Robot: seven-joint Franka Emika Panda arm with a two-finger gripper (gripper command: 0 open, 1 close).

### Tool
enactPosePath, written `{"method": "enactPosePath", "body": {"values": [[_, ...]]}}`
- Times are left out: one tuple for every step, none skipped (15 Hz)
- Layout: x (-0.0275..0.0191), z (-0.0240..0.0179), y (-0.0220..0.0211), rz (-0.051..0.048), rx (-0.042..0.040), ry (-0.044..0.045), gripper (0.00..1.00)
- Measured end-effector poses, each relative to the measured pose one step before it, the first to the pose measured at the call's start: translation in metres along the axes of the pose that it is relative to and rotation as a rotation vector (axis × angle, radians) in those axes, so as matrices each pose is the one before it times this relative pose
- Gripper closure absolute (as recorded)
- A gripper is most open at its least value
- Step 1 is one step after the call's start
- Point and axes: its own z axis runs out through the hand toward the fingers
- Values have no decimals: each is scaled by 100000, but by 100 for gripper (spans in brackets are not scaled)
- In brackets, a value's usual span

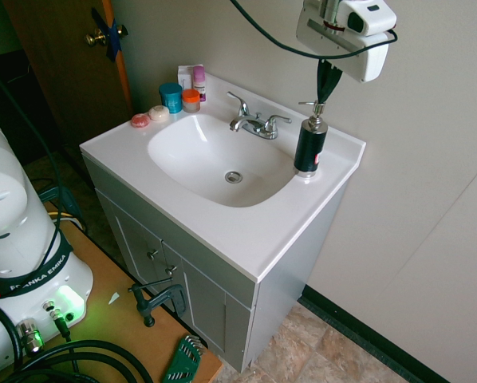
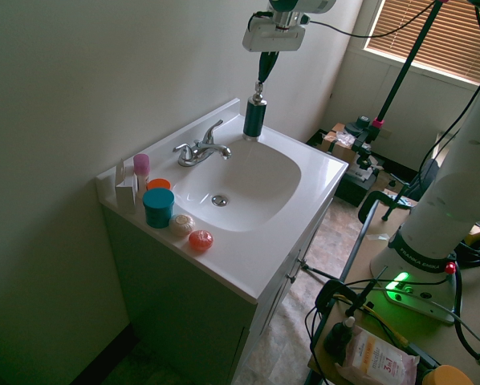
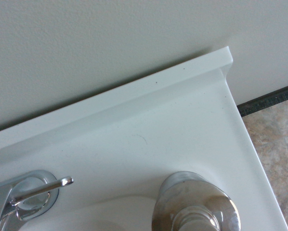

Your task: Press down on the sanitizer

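Fingers pinched together and empty, the gripper (image 1: 327,94) hangs just over the sanitizer (image 1: 310,142) at the faucet's (image 1: 254,121) three o'clock; a straight, centred downward push should work best.

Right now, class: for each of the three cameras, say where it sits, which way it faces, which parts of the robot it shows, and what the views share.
First exterior view: high beside the robot's base, facing the vanity; shows the white base and the pincer above the sanitizer.
Second exterior view: high at the jar end, facing the window; shows the arm and the pincer over the sanitizer.
Wrist view: looks down on the chrome pump head; no robot parts visible.
Shared: sanitizer, faucet, countertop.
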Motion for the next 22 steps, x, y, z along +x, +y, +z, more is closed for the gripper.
{"method": "enactPosePath", "body": {"values": [[-16, 23, -19, -45, -28, -31, 100], [-38, 98, -23, -78, -135, -121, 100], [-64, 293, 7, -61, -421, -351, 100], [-67, 373, 67, 11, -460, -365, 100], [-23, 285, 35, 18, -92, 15, 100], [-9, 234, 17, 14, -118, -17, 100], [35, 272, -14, 21, -14, 160, 100], [26, 45, -21, -69, 36, 218, 100], [16, 51, -4, -59, -17, 156, 100], [12, 6, -1, -82, 28, 211, 100], [5, -1, -1, -38, 30, 109, 100], [-5, -44, -1, -15, 76, 64, 100], [-22, -76, 3, -26, 91, 39, 100], [-83, -88, -41, -144, 117, 20, 100], [-157, -266, -101, -314, 377, 157, 100], [-263, -706, -132, -468, 876, 358, 100], [-502, -768, -237, -732, 1005, 272, 100], [-744, -682, -238, -1015, 787, -86, 0], [-1060, -727, -262, -1535, 770, -385, 0], [-1277, -841, -295, -1918, 1161, -158, 0], [-1452, -980, -170, -2124, 985, -208, 0], [-1459, -746, -82, -2034, 424, -554, 0]]}}
